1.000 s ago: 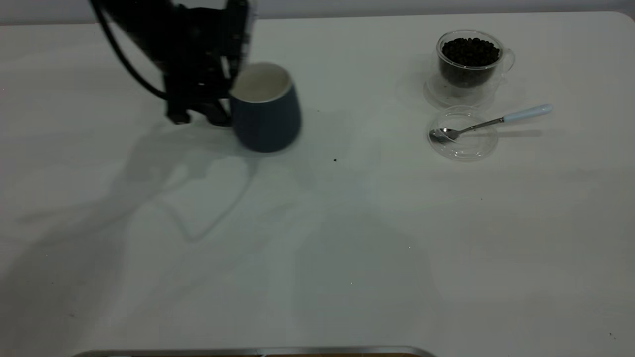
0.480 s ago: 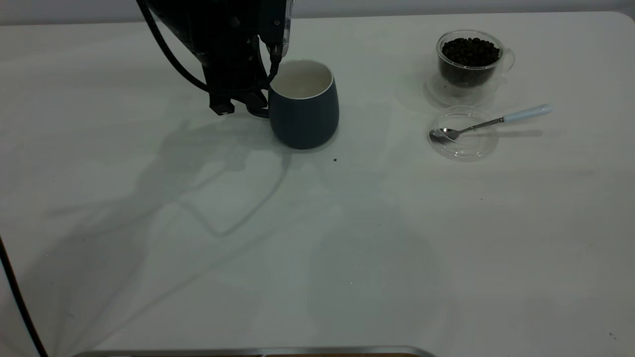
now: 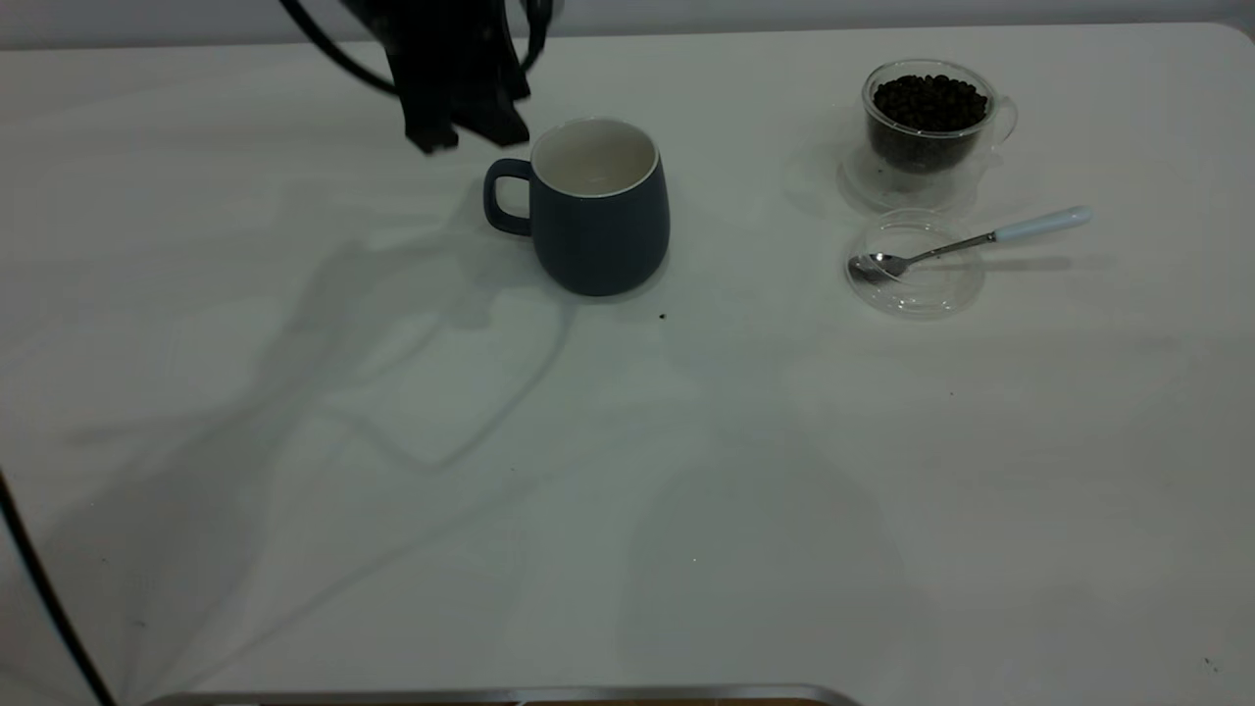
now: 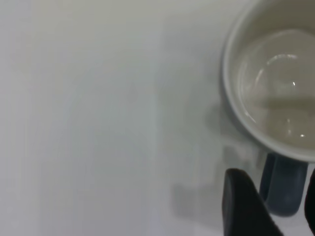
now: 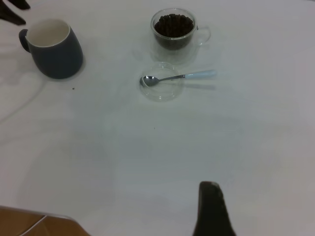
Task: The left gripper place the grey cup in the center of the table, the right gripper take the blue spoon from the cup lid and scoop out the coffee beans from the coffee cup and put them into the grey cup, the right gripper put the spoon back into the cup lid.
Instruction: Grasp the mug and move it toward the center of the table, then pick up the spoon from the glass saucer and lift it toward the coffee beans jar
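One grey cup (image 3: 598, 206) now stands upright and free near the bench's (image 3: 627, 471) middle — half a second ago the left pincer (image 3: 469, 127) gripped its handle; it has let go, spread open, empty, lifted just above. Placement looks done — the blue spoon (image 3: 966, 242) waits in the cup lid (image 3: 915, 265), beside the coffee cup (image 3: 928, 118), for the right pincer (image 5: 212, 209).

Left pincer (image 3: 469, 132) raised, fingers parted, holding nothing; right arm parked.

grey cup (image 3: 600, 226): matt outside, glossy pale inside
coffee cup (image 3: 928, 118): clear glass
spoon (image 3: 966, 242): shiny metal bowl
table (image 3: 627, 471): smooth, matt
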Motion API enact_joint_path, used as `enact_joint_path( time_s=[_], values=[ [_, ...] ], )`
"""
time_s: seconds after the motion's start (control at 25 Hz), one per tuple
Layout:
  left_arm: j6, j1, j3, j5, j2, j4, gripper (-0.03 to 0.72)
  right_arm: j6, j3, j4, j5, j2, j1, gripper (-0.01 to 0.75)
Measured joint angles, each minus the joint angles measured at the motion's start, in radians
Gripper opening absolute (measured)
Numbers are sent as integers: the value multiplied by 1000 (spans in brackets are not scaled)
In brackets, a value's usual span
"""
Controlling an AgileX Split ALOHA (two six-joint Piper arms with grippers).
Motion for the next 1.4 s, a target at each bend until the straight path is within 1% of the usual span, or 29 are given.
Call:
enact_joint_path(
  time_s=[0.16, 0.32, 0.44, 0.52, 0.64, 0.72, 0.8, 0.96, 1.04, 1.12, 1.2, 1.4],
  values=[
    [-74, 2, 0, 47, -82, 2, 373, 0, 0, 0, 0, 0, 0, 552],
    [-236, 2, 0, 99, -245, 5, 373, 0, 0, 0, 0, 0, 0, 552],
    [-433, 2, 0, 108, -397, 5, 373, 0, 0, 0, 0, 0, 0, 552],
    [-601, 2, 0, 120, -489, 5, 373, 0, 0, 0, 0, 0, 0, 552],
    [-827, 2, 0, 181, -621, 39, 373, 0, 0, 0, 0, 0, 0, 552],
    [-943, 2, 0, 273, -710, 103, 373, 0, 0, 0, 0, 0, 0, 552],
    [-1071, 2, 0, 391, -786, 197, 373, 0, 0, 0, 0, 0, 0, 552],
    [-1347, 2, 0, 662, -922, 389, 373, 0, 0, 0, 0, 0, 0, 552],
    [-1456, 2, 4, 784, -973, 478, 373, 0, 0, 0, 0, 0, 0, 552],
    [-1536, 2, 26, 784, -1029, 556, 373, 0, 0, 0, 0, 0, 0, 552],
    [-1576, 2, 86, 784, -1092, 612, 373, 0, 0, 0, 0, 0, 0, 552],
    [-1658, 2, 328, 784, -1320, 642, 373, -1, 0, 0, 0, 0, 0, 552]
  ],
)
